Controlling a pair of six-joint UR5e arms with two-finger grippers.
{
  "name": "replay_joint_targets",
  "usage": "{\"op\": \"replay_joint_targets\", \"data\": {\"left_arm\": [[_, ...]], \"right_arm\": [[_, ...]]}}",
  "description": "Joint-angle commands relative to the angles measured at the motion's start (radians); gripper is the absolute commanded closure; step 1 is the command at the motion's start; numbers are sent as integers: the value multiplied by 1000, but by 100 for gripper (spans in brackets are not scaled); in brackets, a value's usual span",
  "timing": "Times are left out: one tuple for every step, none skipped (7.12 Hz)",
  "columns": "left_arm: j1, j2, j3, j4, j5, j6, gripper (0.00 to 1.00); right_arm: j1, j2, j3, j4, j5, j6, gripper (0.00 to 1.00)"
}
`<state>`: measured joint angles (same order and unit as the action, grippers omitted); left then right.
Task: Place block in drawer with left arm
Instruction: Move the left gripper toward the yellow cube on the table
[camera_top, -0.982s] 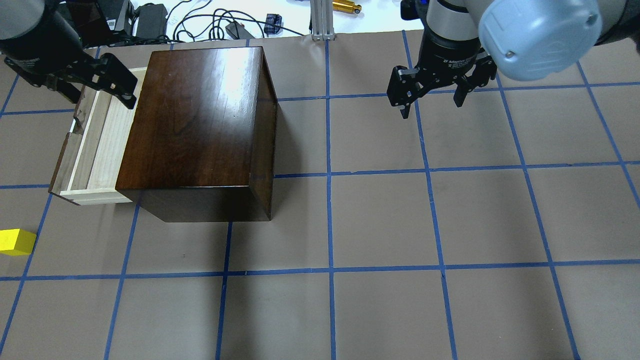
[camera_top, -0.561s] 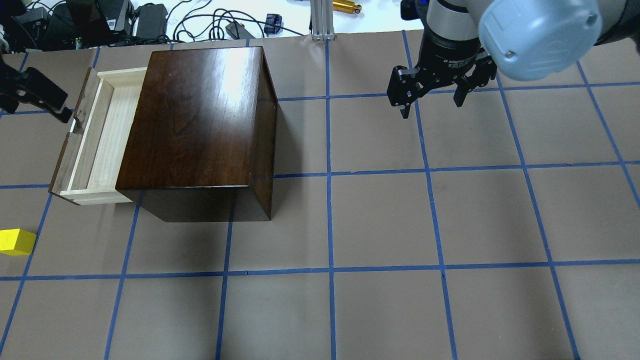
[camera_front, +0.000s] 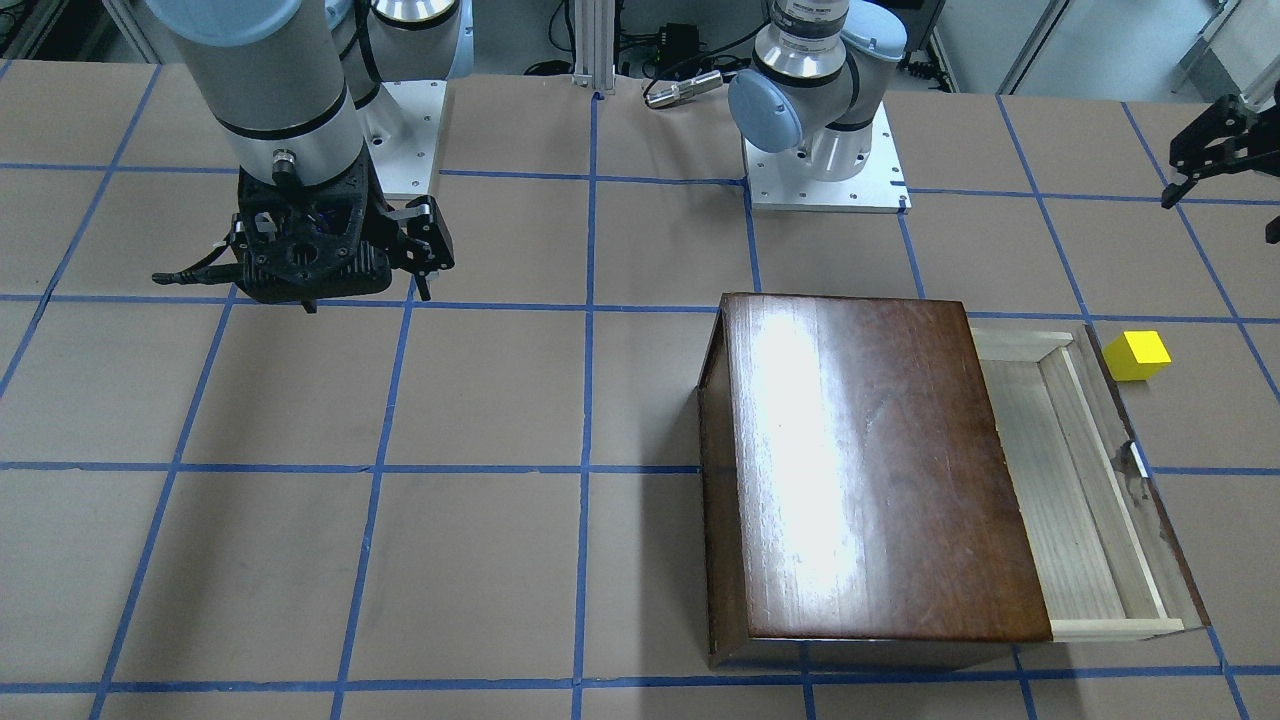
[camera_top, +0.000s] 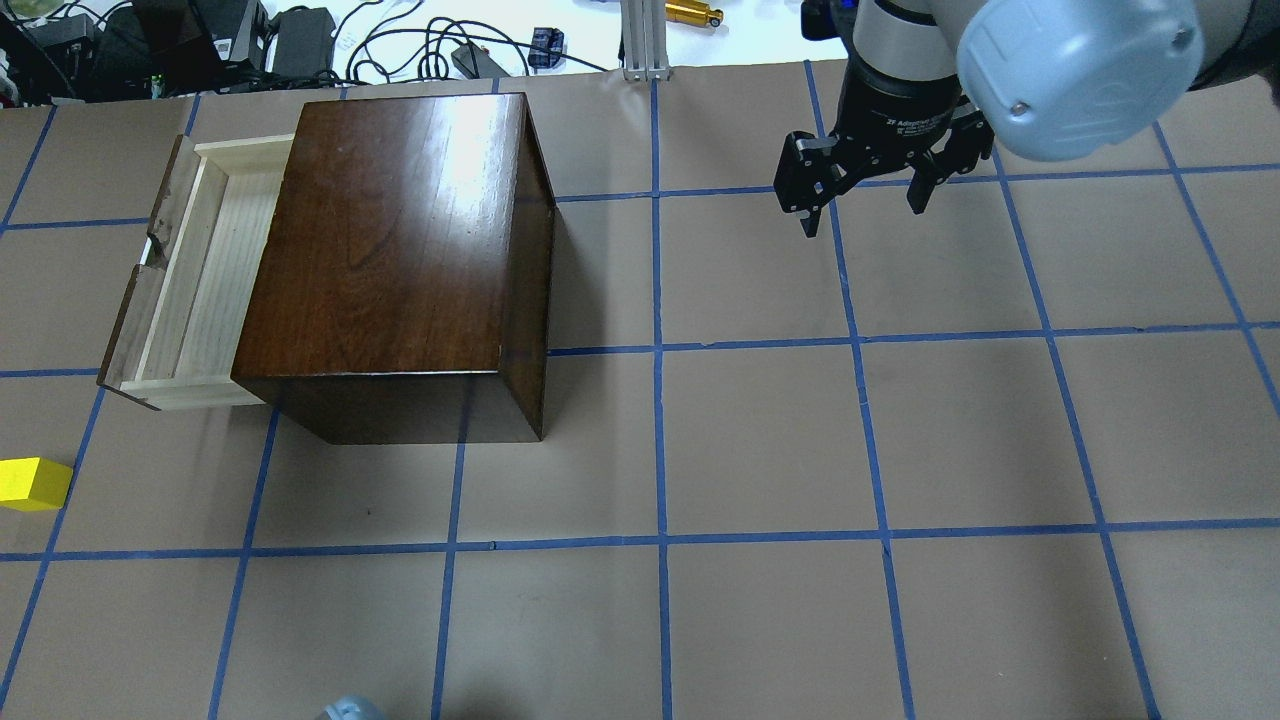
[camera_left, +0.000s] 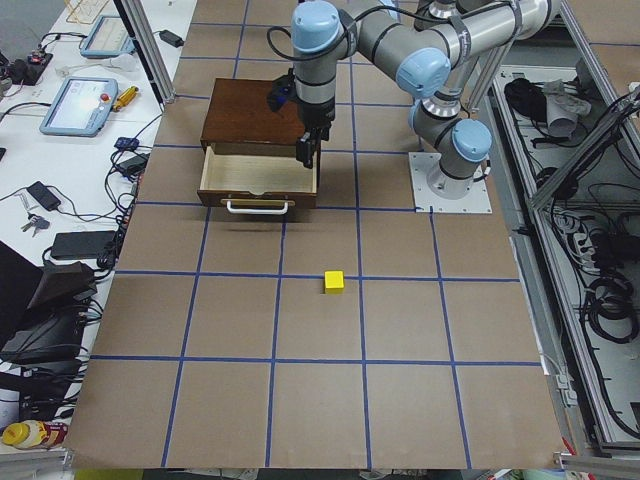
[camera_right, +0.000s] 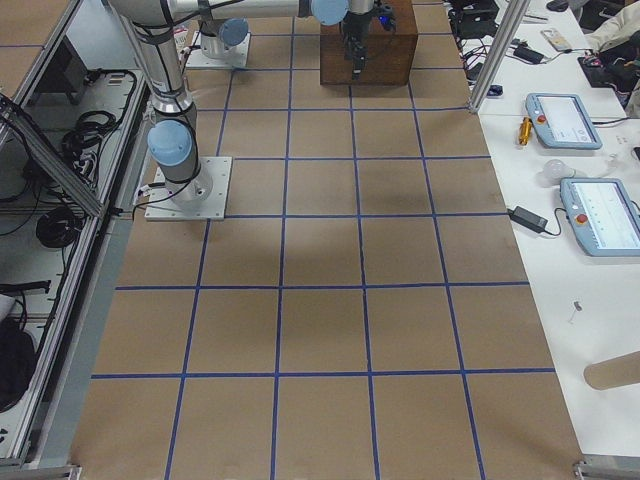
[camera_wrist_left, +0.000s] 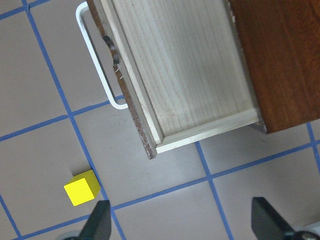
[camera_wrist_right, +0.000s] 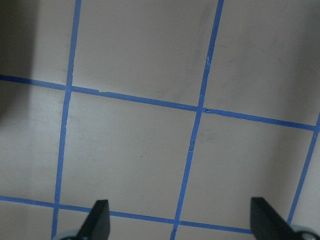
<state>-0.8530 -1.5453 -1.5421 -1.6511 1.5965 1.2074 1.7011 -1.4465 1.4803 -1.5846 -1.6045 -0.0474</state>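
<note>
The yellow block (camera_top: 33, 484) sits on the table by the left edge of the overhead view, nearer the robot than the drawer; it also shows in the front view (camera_front: 1137, 355) and the left wrist view (camera_wrist_left: 81, 187). The drawer (camera_top: 195, 270) is pulled out of the dark brown cabinet (camera_top: 400, 240) and is empty (camera_wrist_left: 185, 75). My left gripper (camera_front: 1222, 200) is open, raised at the front view's right edge and out of the overhead view; its fingertips (camera_wrist_left: 102, 220) frame the floor beside the block. My right gripper (camera_top: 864, 212) is open and empty over bare table.
The drawer has a white wire handle (camera_wrist_left: 95, 65) on its front panel. Cables and power bricks (camera_top: 300, 40) and an aluminium post (camera_top: 645, 40) lie past the table's far edge. The arm bases (camera_front: 825, 160) stand on the robot's side.
My left gripper has moved from above the drawer's far end to the left, out of the overhead view. The right arm, block and drawer have not moved.
</note>
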Motion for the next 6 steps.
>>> {"op": "replay_joint_targets", "data": {"left_arm": [[113, -35, -48, 43, 5, 375, 0], [161, -51, -100, 112, 7, 544, 0], [207, -73, -168, 232, 8, 710, 0], [233, -93, -240, 384, 7, 862, 0], [248, -107, -306, 468, 7, 941, 0], [262, -123, -347, 488, 5, 1057, 0]], "right_arm": [[0, 0, 0, 0, 0, 0, 0], [0, 0, 0, 0, 0, 0, 0], [0, 0, 0, 0, 0, 1, 0], [0, 0, 0, 0, 0, 1, 0], [0, 0, 0, 0, 0, 1, 0], [0, 0, 0, 0, 0, 0, 0]]}}
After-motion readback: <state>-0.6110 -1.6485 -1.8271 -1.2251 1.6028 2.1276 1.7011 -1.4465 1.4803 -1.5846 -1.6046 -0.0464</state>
